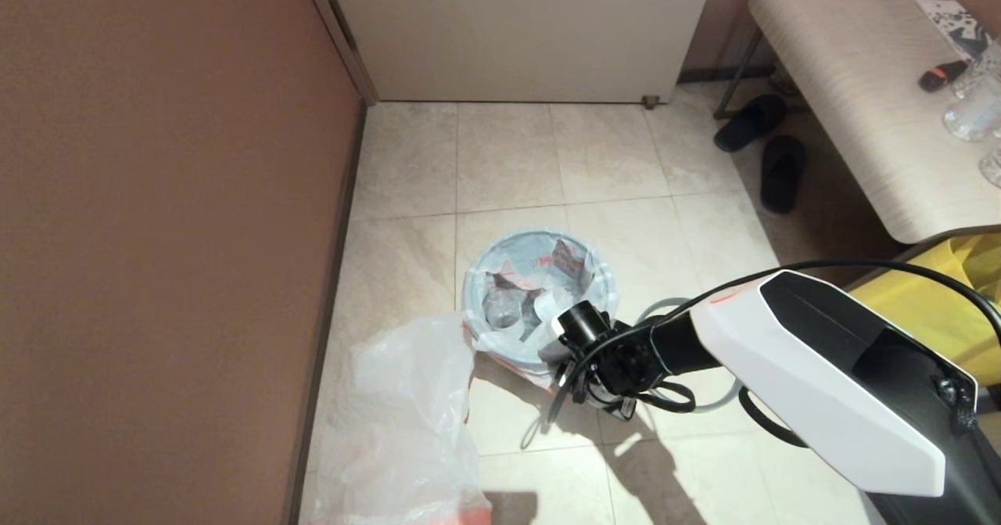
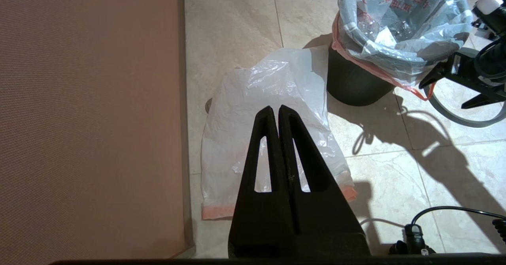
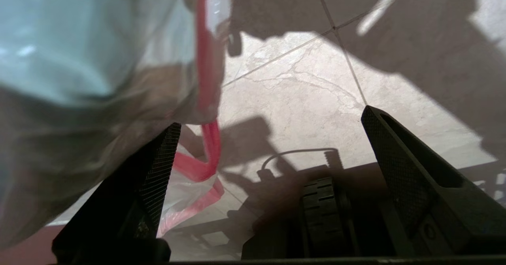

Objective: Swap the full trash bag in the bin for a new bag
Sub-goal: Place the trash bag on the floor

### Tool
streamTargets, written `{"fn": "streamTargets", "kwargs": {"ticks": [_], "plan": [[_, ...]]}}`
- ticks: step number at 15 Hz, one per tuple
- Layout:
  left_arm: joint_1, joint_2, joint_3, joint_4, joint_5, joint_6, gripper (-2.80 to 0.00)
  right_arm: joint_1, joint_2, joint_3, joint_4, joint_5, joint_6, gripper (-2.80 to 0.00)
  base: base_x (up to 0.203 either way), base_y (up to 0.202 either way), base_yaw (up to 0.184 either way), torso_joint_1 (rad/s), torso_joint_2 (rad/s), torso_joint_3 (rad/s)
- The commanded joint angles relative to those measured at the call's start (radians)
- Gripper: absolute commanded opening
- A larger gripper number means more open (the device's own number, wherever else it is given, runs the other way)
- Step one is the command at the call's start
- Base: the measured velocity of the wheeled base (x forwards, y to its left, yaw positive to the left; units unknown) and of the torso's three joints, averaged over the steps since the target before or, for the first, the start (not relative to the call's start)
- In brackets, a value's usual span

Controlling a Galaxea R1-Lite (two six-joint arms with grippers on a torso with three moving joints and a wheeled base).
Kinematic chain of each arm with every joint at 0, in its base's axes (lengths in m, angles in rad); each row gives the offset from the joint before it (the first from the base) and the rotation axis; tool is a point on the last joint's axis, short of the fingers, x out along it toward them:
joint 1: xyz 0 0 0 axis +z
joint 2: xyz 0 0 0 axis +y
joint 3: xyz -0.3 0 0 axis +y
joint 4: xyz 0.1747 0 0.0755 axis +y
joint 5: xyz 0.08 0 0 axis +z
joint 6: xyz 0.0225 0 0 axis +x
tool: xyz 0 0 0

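- I'm seeing the right end effector [image 3: 269, 130] sitting low beside the bin [image 2: 357, 87], fingers spread wide, the bag's red drawstring loop hanging between them. One finger [image 3: 158, 170] is just beside the bag's turned-over edge.
- The full trash bag [image 1: 532, 290] is still sitting in the bin, mouth open, not tied. Its orange-red hem is hanging down the bin's outer wall, looping right next to that finger in the right wrist view.
- Through the bag's thin translucent film I'm making out clear bottles and crumpled wrappers. Red lettering is showing on the inner wall.
- The bin is small, round, smooth black plastic, standing on the floor [image 1: 610, 165] near the wall [image 1: 156, 235]. The grey ring [image 2: 462, 117] is lying on the tiles beside it, under the right arm.
- The new bag [image 2: 272, 111] is lying limp and crinkled on the floor btwn wall and bin, one corner touching the bin's base, its orange hem at the far end from the bin.
- The left end effector [image 2: 275, 111] is hovering above the new bag, fingers pressed together, gripping nothing. Can't tell how high it is.
- Floor is glossy beige marbled tile w/ thin grout lines. Wall is matte brown.
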Motion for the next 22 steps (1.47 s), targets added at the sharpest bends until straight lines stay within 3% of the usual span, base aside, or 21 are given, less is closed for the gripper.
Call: {"fn": "streamTargets", "kwargs": {"ticks": [1, 9, 12, 13, 22], "plan": [[0.0, 0.001, 0.0, 0.0, 0.0, 0.0, -2.8, -0.003, 0.028, -0.009, 0.0, -0.018, 0.0, 0.0, 0.0, 0.0, 0.0, 0.0, 0.0, 0.0], [0.0, 0.001, 0.0, 0.0, 0.0, 0.0, -2.8, -0.003, 0.103, -0.083, 0.002, -0.135, -0.063, 0.0, 0.0, 0.0, 0.0, 0.0, 0.0, 0.0], [0.0, 0.001, 0.0, 0.0, 0.0, 0.0, -2.8, 0.0, 0.101, -0.11, 0.007, -0.144, -0.08, 0.0, 0.0, 0.0, 0.0, 0.0, 0.0, 0.0], [0.0, 0.001, 0.0, 0.0, 0.0, 0.0, -2.8, 0.002, 0.101, -0.115, 0.009, -0.146, -0.081, -2.8, 0.0, 0.0, 0.0, 0.0, 0.0, 0.0], [0.0, 0.001, 0.0, 0.0, 0.0, 0.0, -2.8, 0.0, 0.079, -0.116, 0.029, -0.158, -0.081, -2.8, 0.0, 0.0, 0.0, 0.0, 0.0, 0.0]]}}
